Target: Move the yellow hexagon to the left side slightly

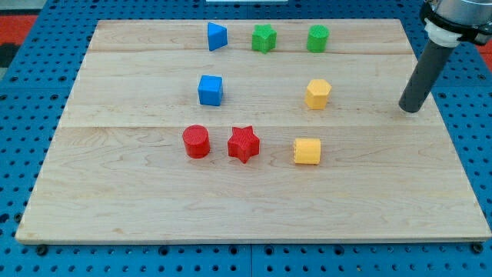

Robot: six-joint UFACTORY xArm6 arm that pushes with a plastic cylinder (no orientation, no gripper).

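On the wooden board, my tip rested well to the view's right of the yellow hexagon, touching no block; it carries no claw.

the bench is pale wood with faint lengthwise grain, lying on a blue pegboard dotted with dark holes. on it sit a blue triangle, blue cube, green star, green cylinder, yellow hexagon, yellow cube, red cylinder and red star. my tip is dark grey.
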